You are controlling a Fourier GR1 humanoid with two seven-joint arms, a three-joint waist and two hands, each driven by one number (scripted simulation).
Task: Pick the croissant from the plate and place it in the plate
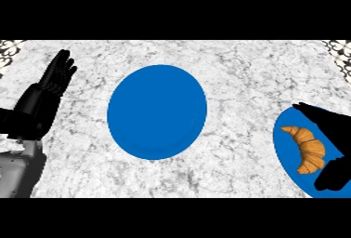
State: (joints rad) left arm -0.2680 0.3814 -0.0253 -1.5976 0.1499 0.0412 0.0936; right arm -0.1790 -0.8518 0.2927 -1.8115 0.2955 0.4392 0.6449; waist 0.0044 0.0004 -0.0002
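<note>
A golden-brown croissant [309,148] lies on a blue plate [286,145] at the right edge of the head view. My right hand [336,139] hovers over that plate just right of the croissant, fingers spread around it without closing, and it hides part of the plate. A second blue plate [157,111] sits bare in the middle of the counter. My left hand [48,90] rests open at the left edge, fingers straight and pointing up.
The marble counter [233,69] spreads around both plates. Patterned corners show at the top left [10,46] and top right [339,46].
</note>
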